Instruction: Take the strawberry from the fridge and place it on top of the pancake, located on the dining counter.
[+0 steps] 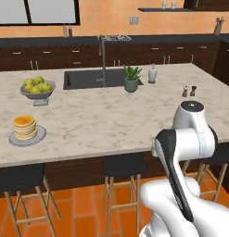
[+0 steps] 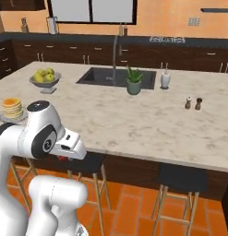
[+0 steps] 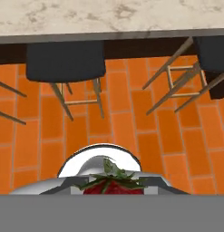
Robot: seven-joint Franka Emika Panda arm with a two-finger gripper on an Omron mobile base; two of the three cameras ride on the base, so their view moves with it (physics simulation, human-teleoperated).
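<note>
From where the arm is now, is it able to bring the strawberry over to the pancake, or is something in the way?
No, the pancake is too far to the left; the base must drive closer first. The strawberry sits in the jaws, high over the tiled floor before the stools. The pancake lies near the dining counter edge with bare marble around it; the arm must then rise above that edge.

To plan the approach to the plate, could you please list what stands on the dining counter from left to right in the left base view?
Pancake on its plate → fruit bowl → potted plant → white bottle → two small shakers.
</note>
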